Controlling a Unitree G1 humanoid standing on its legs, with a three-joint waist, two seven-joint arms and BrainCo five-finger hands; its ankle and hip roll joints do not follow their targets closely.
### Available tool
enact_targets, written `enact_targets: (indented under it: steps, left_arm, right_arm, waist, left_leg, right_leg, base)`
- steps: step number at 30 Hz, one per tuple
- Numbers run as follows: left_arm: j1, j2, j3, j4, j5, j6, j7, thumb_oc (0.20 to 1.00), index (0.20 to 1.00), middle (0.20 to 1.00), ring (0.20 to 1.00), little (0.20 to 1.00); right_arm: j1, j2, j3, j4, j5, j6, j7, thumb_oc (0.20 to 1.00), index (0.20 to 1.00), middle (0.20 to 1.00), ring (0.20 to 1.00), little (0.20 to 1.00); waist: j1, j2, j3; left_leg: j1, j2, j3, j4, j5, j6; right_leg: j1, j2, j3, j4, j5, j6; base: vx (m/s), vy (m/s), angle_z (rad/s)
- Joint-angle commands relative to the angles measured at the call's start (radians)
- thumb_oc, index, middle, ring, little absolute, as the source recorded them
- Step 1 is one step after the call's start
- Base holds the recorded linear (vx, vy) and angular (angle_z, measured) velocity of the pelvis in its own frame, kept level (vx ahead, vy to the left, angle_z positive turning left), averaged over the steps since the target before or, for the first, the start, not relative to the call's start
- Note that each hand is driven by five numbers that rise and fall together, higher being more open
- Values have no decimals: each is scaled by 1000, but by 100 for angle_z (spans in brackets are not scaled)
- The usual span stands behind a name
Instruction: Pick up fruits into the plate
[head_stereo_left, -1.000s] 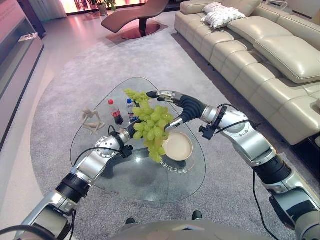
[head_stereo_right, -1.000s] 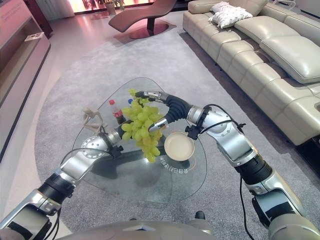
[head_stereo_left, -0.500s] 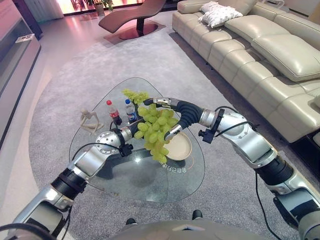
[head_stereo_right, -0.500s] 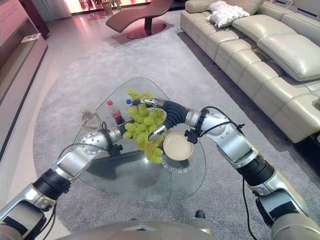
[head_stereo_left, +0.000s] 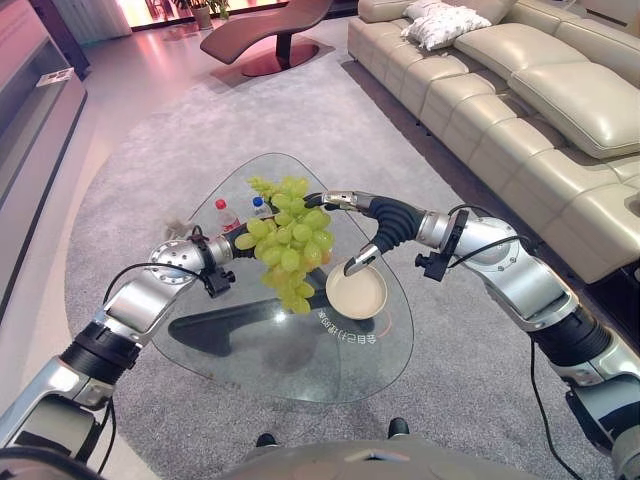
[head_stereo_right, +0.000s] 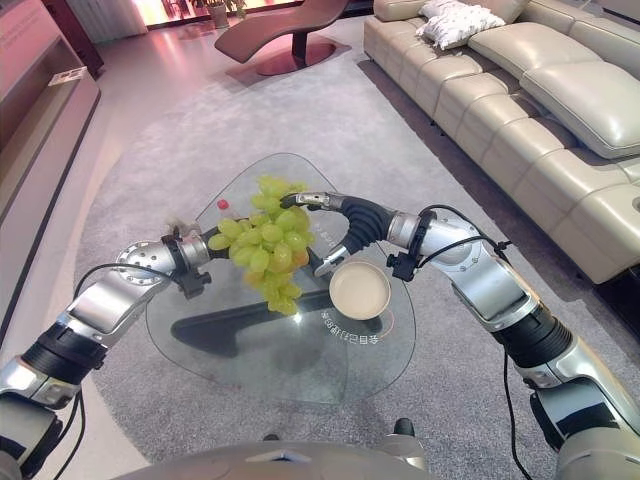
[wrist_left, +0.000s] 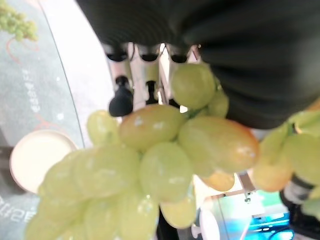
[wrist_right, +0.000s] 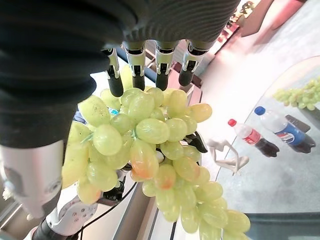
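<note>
The left hand (wrist_left: 150, 70) holds the grapes (head_stereo_left: 285, 240) up over the table (head_stereo_left: 250, 350), so they can go in the plate (head_stereo_left: 357, 293). The right hand (head_stereo_left: 355, 225) waits open beside them, fingers straight, maybe to steady them.

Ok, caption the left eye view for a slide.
Left hand lifts a grape bunch beside the plate on the glass table.

Bright, even indoor light fills the room, with a glow from the lit far wall, which washes the floor (head_stereo_left: 150, 50) pink-white. The glass table (head_stereo_left: 290, 360) throws a soft dark shadow on the carpet (head_stereo_right: 150, 150) beneath it. The wrist views are close and soft: the grapes (wrist_left: 150, 170) blur, and the background behind them burns out white.
</note>
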Motion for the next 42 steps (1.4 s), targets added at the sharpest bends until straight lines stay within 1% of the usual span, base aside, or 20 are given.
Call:
enact_targets:
  steps: [1,3,4,5,7,10,11,12,17,24,28,33,34,35,36,39,42]
  left_arm:
    - [-84,39,65,-3,-131,-11,-44,200,200,200,200,200]
    - [-90,30,53,-1,-137,-3,-56,200,200,200,200,200]
    - [-99,18,43,-3,-150,14,-72,200,200,200,200,200]
    - [-101,14,41,-3,-152,18,-77,200,200,200,200,200]
    - [-115,-9,16,-3,-163,36,-95,200,200,200,200,200]
    - [-131,-21,-12,-2,-165,52,-108,200,200,200,200,200]
    - [-141,-30,-28,-8,-171,73,-117,200,200,200,200,200]
    - [-145,-37,-37,-10,-170,79,-120,200,200,200,200,200]
    - [-165,-67,-74,-14,-189,110,-118,200,200,200,200,200]
    - [-176,-160,-118,-13,-188,164,-86,200,200,200,200,200]
    - [-178,-176,-123,-18,-191,193,-64,200,200,200,200,200]
    - [-174,-187,-115,-35,-205,217,-49,200,200,200,200,200]
    - [-174,-191,-106,-37,-209,225,-53,200,200,200,200,200]
    - [-174,-192,-103,-39,-209,226,-49,200,200,200,200,200]
    - [-175,-190,-100,-42,-214,229,-31,200,200,200,200,200]
    - [-175,-177,-83,-46,-214,233,1,200,200,200,200,200]
    - [-164,-155,-47,-46,-211,226,10,200,200,200,200,200]
  right_arm:
    - [-62,-23,0,-62,14,-59,9,1000,1000,1000,1000,1000]
    - [-68,-19,5,-57,17,-64,9,1000,1000,1000,1000,1000]
    - [-75,-12,11,-56,11,-68,9,1000,1000,1000,1000,1000]
    - [-75,-10,13,-56,8,-69,9,1000,1000,1000,1000,1000]
    - [-87,2,26,-56,-3,-73,-5,1000,1000,1000,1000,1000]
    - [-94,10,36,-57,-7,-78,-17,1000,1000,1000,1000,1000]
    - [-101,13,42,-59,-9,-83,-32,1000,1000,1000,1000,1000]
    - [-105,17,45,-60,-10,-83,-36,1000,1000,1000,1000,1000]
    - [-119,38,65,-62,-11,-83,-60,1000,1000,1000,1000,1000]
    - [-127,95,93,-57,-42,-88,-97,1000,1000,1000,1000,1000]
    - [-130,100,102,-56,-51,-81,-100,1000,1000,1000,1000,1000]
    - [-118,101,107,-62,-71,-49,-101,1000,1000,1000,1000,1000]
    - [-117,101,107,-56,-83,-48,-92,944,944,944,944,944]
    - [-117,101,107,-54,-87,-45,-87,944,944,944,944,944]
    - [-116,100,109,-56,-94,-42,-87,1000,1000,1000,1000,1000]
    - [-116,86,110,-60,-96,-25,-84,1000,1000,1000,1000,1000]
    - [-108,73,98,-63,-97,-6,-78,1000,1000,1000,1000,1000]
  waist:
    - [6,-30,-43]
    - [6,-30,-42]
    - [4,-30,-43]
    - [4,-30,-43]
    - [1,-30,-44]
    - [-2,-29,-45]
    - [-5,-30,-45]
    - [-6,-29,-45]
    - [-10,-29,-45]
    - [-15,-31,-43]
    - [-16,-32,-43]
    - [-14,-35,-45]
    - [-13,-35,-45]
    - [-13,-36,-45]
    - [-12,-36,-45]
    - [-10,-38,-45]
    - [-6,-38,-46]
  left_leg:
    - [-14,-12,-9,22,-59,22]
    - [-14,-11,-8,23,-60,22]
    - [-14,-12,-8,21,-60,22]
    - [-14,-12,-8,21,-61,22]
    - [-12,-12,-5,21,-63,24]
    - [-9,-13,-4,21,-64,25]
    - [-9,-14,-3,21,-65,26]
    - [-9,-15,-3,21,-65,26]
    - [-7,-17,1,21,-67,27]
    - [-1,-16,9,22,-71,31]
    - [2,-15,11,22,-72,32]
    - [2,-13,9,22,-70,30]
    - [2,-13,9,22,-69,30]
    - [2,-13,9,22,-69,30]
    - [2,-12,9,22,-69,29]
    - [2,-11,8,21,-67,28]
    - [2,-12,6,21,-65,27]
  right_leg:
    - [33,-30,-13,45,-66,20]
    - [32,-31,-13,46,-65,20]
    - [31,-31,-11,46,-65,20]
    - [31,-31,-11,45,-66,20]
    - [32,-32,-10,47,-67,20]
    - [33,-31,-8,45,-66,20]
    - [32,-30,-5,45,-66,20]
    - [32,-30,-3,45,-65,20]
    - [31,-30,0,41,-63,21]
    - [30,-30,4,42,-63,21]
    - [32,-29,4,44,-65,21]
    - [33,-29,3,47,-67,20]
    - [34,-29,1,47,-67,20]
    - [34,-29,1,47,-67,20]
    - [34,-29,0,48,-67,20]
    - [35,-28,-4,47,-67,19]
    - [37,-27,-7,47,-67,18]
  base:
    - [0,0,0]
    - [0,0,0]
    - [0,0,0]
    - [0,0,0]
    - [0,0,0]
    - [0,0,0]
    - [0,0,0]
    - [0,0,0]
    - [0,0,-1]
    - [2,-3,-1]
    - [0,0,0]
    - [0,0,0]
    - [0,0,0]
    - [0,0,0]
    - [0,0,0]
    - [0,0,0]
    - [0,0,0]
